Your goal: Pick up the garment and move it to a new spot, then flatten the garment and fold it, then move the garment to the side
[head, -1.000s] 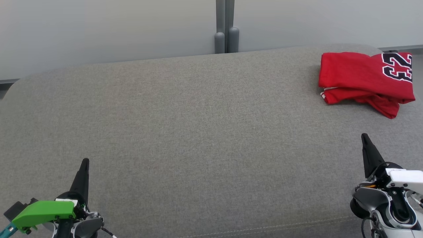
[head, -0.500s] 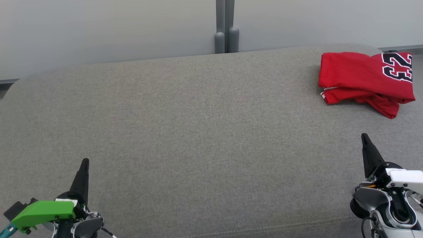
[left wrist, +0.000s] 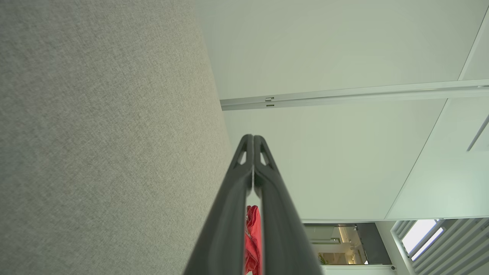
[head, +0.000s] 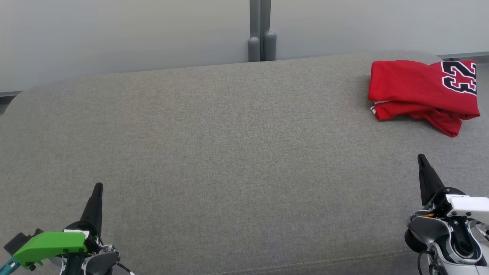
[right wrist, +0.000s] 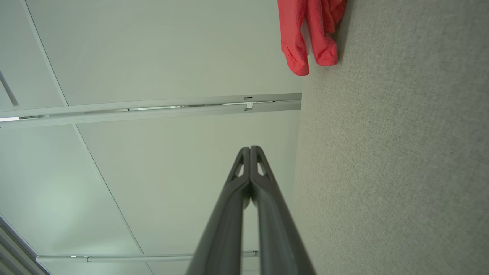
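Note:
A red garment [head: 422, 93] with a black-and-white number lies folded at the far right of the grey cushion [head: 229, 152]. It shows again at the top of the right wrist view [right wrist: 309, 32] and as a red sliver between the fingers in the left wrist view [left wrist: 253, 240]. My left gripper [head: 98, 186] rests shut at the lower left, far from the garment, its tips pressed together [left wrist: 252, 136]. My right gripper [head: 421, 156] is shut at the lower right, some way in front of the garment, holding nothing [right wrist: 250, 148].
A pale wall [head: 126, 34] with a grey post [head: 261, 34] stands behind the cushion. The cushion's front seam [head: 305, 263] runs along the bottom of the head view. A bright window with slats [left wrist: 424, 233] shows far off in the left wrist view.

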